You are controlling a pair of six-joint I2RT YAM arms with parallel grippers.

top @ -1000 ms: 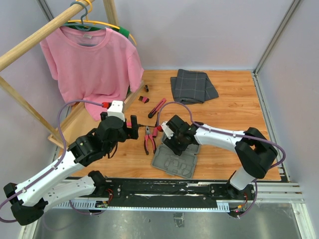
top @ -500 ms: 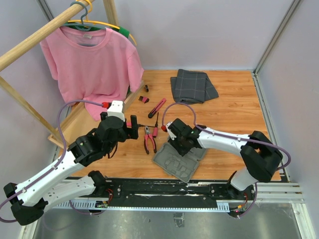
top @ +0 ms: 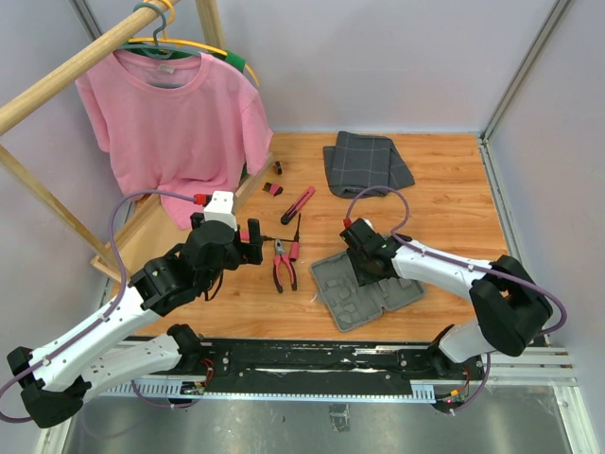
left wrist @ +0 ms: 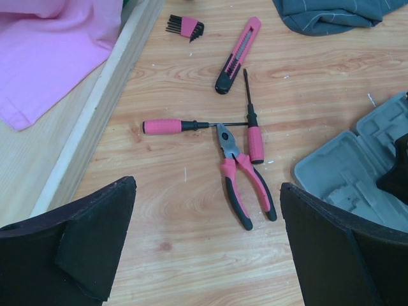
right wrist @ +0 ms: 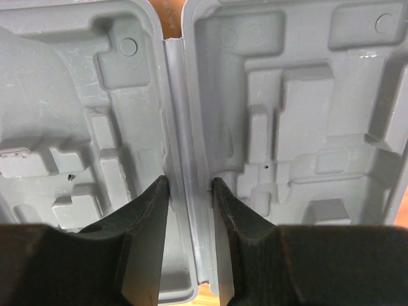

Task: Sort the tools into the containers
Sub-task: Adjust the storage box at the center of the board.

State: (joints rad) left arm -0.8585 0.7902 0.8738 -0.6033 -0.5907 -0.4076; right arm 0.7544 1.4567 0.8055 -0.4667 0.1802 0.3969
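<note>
A grey moulded tool case (top: 352,298) lies opened flat on the wooden table, both halves facing up (right wrist: 299,95). My right gripper (top: 364,263) is shut on the case's central hinge ridge, one finger on each side (right wrist: 190,182). Pink-handled pliers (left wrist: 245,185) lie left of the case (top: 283,265), with two crossed screwdrivers (left wrist: 169,125) (left wrist: 253,131) just beyond them. A pink utility knife (left wrist: 239,54) and a hex key set (left wrist: 185,27) lie farther back. My left gripper (left wrist: 207,185) hovers open and holds nothing, just left of the pliers (top: 253,235).
A folded grey cloth (top: 366,163) lies at the back of the table. A pink shirt (top: 175,123) hangs on a wooden rack whose base (top: 142,236) runs along the left. A small dark item (top: 279,167) sits near the rack foot.
The right gripper has moved right and back with the case, which has turned, farther from the pliers. The left arm has not moved.
</note>
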